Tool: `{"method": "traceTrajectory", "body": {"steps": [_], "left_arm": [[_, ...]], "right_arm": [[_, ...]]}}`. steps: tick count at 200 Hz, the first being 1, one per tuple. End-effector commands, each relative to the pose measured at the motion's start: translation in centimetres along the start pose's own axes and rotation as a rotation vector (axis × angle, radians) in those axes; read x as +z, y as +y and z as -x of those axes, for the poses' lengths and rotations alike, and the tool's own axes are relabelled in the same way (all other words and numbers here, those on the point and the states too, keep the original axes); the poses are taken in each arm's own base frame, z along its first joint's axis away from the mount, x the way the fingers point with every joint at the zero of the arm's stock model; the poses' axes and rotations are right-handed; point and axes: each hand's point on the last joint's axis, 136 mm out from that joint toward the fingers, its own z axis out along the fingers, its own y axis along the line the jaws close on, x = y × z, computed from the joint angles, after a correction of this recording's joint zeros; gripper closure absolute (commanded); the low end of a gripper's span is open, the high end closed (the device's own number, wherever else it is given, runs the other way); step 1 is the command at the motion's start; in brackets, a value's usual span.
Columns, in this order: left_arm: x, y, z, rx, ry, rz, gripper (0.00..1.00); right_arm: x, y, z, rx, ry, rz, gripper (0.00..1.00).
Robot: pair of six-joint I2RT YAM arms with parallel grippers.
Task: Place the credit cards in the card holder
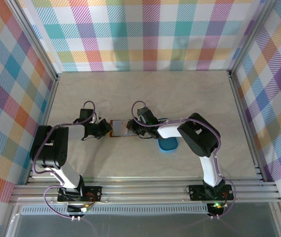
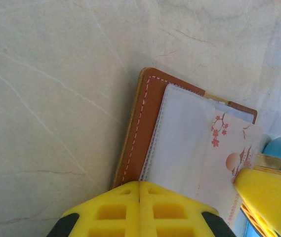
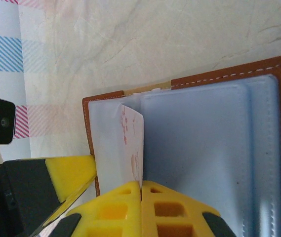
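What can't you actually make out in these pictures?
- Top view: wallet tiny, ends covered by both arms.
- Left wrist view: card, lower end hidden behind yellow jaws.
- Right wrist view: card nearly edge-on, print unreadable; wallet cut off right.
- Top view: blue tray partly under right arm, contents unclear.

The card holder point(image 2: 141, 129), a reddish-brown leather wallet with pale stitching along its rim, lies opened flat on the pale table, about mid-table in the overhead view. Its frosted clear plastic sleeves point(image 2: 180, 143) are stacked inside and face up. One credit card point(image 2: 225, 165), white with pink blossom sprigs and an orange disc printed on it, lies slanted over the sleeves. Its far end reaches in at a sleeve's mouth and its near end is pinched in the right gripper point(image 3: 141, 185).
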Motion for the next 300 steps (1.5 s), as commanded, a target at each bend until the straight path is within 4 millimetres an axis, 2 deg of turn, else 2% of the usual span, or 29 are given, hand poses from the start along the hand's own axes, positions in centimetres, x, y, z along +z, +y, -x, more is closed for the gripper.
{"method": "traceTrajectory", "body": {"steps": [1,67,166,279,300], "left_arm": [[0.6,1.1,-1.4,-0.036,0.049,0.028,0.94],[0.5,0.9,-1.2,-0.029,0.046,0.027,0.94],[0.4,0.9,-1.2,-0.028,0.047,0.033,0.94],[0.4,1.0,-1.4,-0.028,0.055,0.036,0.94],[0.4,1.0,-1.4,-0.026,0.055,0.036,0.94]], "right_arm": [[0.4,-0.4,-0.3,-0.005,0.013,-0.023,1.00],[1.0,-0.1,-1.1,-0.022,0.063,-0.017,1.00],[0.9,-0.8,-2.0,-0.054,0.109,-0.038,1.00],[1.8,0.0,-1.0,-0.096,0.106,-0.012,1.00],[1.2,0.5,-0.7,-0.109,0.100,-0.022,0.86]]}}
